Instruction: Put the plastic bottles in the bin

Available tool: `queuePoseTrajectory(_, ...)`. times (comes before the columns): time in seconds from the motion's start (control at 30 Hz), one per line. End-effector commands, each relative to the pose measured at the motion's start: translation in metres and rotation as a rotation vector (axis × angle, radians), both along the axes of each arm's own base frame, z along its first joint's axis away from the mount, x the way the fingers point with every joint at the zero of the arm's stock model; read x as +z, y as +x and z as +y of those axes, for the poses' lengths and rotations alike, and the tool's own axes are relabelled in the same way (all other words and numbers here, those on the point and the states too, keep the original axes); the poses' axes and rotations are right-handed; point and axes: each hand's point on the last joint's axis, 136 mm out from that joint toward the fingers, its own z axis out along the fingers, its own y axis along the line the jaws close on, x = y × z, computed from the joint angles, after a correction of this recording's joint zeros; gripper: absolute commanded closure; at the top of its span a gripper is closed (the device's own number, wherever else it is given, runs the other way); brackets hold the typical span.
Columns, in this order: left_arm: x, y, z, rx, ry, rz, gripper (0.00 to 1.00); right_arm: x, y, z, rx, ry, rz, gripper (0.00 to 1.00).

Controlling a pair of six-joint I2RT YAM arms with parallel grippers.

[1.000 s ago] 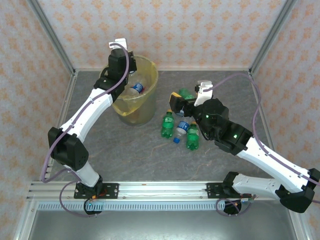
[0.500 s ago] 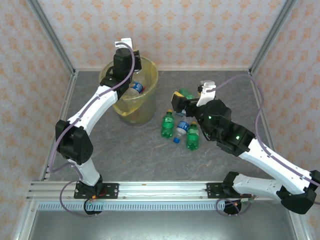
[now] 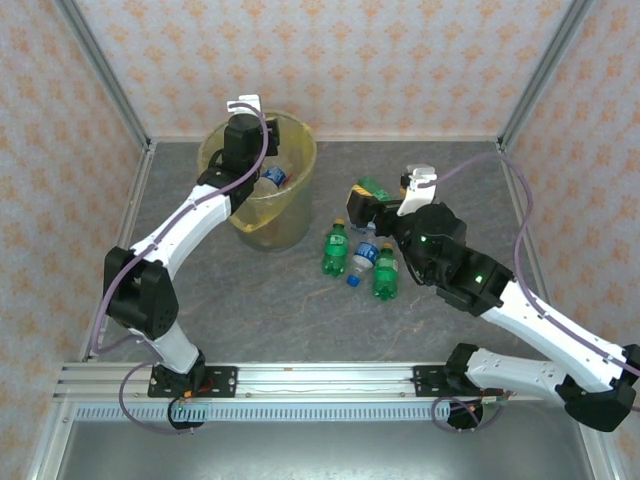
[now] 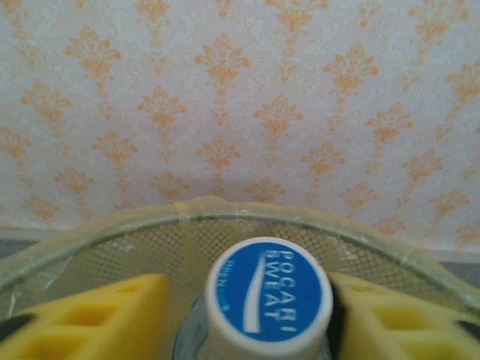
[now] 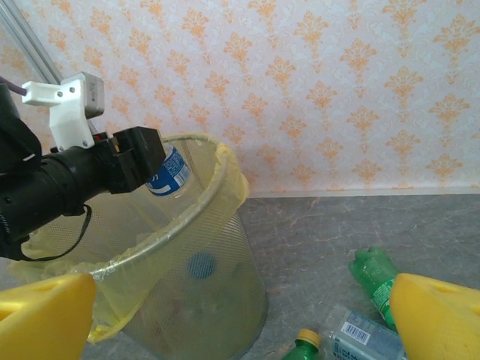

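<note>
My left gripper hangs over the bin, a mesh bucket lined with a yellow bag. A clear plastic bottle with a blue-and-white cap stands between its yellow pads, which are apart from the cap on both sides. The right wrist view shows that bottle's blue label just above the bin rim. My right gripper is open above the table beside a green bottle. Three green bottles and two clear ones lie right of the bin.
Through the bin's mesh I make out a blue cap and other shapes inside. Patterned walls and metal posts close in the grey table on three sides. The arm bases sit on the rail at the near edge.
The left gripper has moved right, further over the bin, and its jaws have opened around the bottle. The right arm shifted slightly right, still open.
</note>
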Motion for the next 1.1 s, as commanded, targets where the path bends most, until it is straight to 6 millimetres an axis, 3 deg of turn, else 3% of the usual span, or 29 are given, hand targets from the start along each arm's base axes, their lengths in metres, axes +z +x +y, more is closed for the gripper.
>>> queuePoseTrajectory(0.0,0.026,-0.015,0.016,0.046,-0.009,-0.02,0.22,-0.001,0.003,0.001,-0.014,-0.015,0.0,0.0)
queuePoseTrajectory(0.03,0.032,-0.018,0.019,0.055,-0.01,-0.027,0.15,-0.002,0.004,0.002,-0.013,-0.014,0.001,0.0)
queuePoseTrajectory(0.33,0.086,-0.038,0.035,0.115,-0.041,-0.096,0.06,-0.004,0.005,0.006,-0.005,-0.007,0.006,0.01)
queuePoseTrajectory(0.57,0.116,-0.038,0.022,0.038,-0.079,-0.102,0.01,-0.01,0.007,0.003,-0.036,-0.004,0.023,0.0)
queuePoseTrajectory(0.7,0.118,-0.04,0.016,0.005,-0.11,-0.082,0.01,-0.023,0.011,-0.007,-0.104,-0.003,0.058,0.0)
queuePoseTrajectory(0.83,0.102,-0.045,0.015,-0.007,-0.122,-0.037,0.01,-0.042,0.014,-0.013,-0.132,-0.006,0.11,0.0)
queuePoseTrajectory(1.07,0.077,-0.071,-0.012,-0.178,-0.28,0.037,0.01,-0.101,0.023,-0.035,-0.216,0.021,0.279,0.0)
